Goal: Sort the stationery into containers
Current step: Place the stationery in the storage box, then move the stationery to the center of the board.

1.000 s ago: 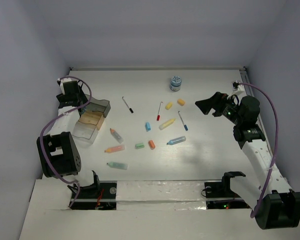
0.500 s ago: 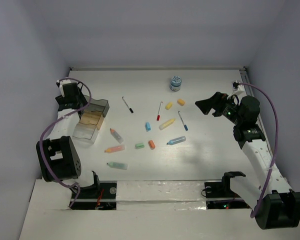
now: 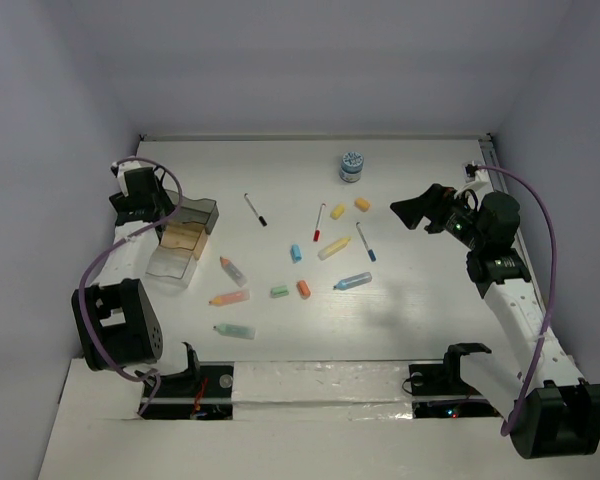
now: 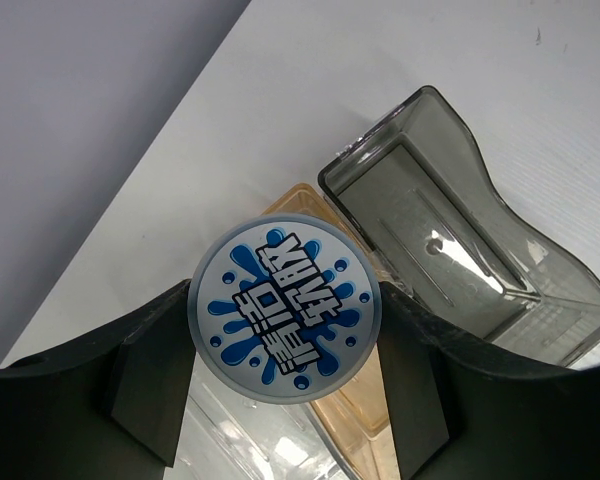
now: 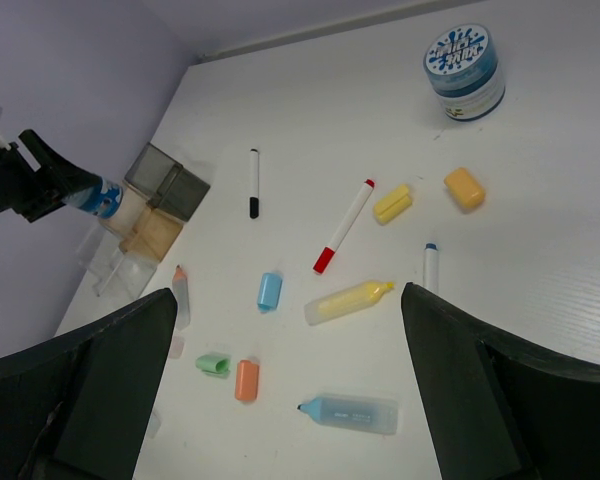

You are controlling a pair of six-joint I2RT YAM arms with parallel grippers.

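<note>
My left gripper (image 4: 285,297) is shut on a round blue-white pot (image 4: 280,330), held above the containers: a grey box (image 4: 460,250), an amber box (image 4: 355,420) and a clear tray (image 4: 240,440). In the top view the left gripper (image 3: 152,200) is at the far left by the grey box (image 3: 196,212). My right gripper (image 3: 412,210) is open and empty, up over the table's right side. Markers, pens and eraser blocks lie scattered mid-table, among them a yellow highlighter (image 5: 348,301), a blue highlighter (image 5: 350,413) and a red pen (image 5: 344,225).
A second round blue-white pot (image 3: 351,166) stands at the back centre and shows in the right wrist view (image 5: 464,70). A black pen (image 3: 255,209) lies near the grey box. A green highlighter (image 3: 234,330) lies nearest the front edge. Walls close in the left and back.
My left arm has shifted slightly toward the near side, still holding the pot. The right arm and the loose items have not moved.
</note>
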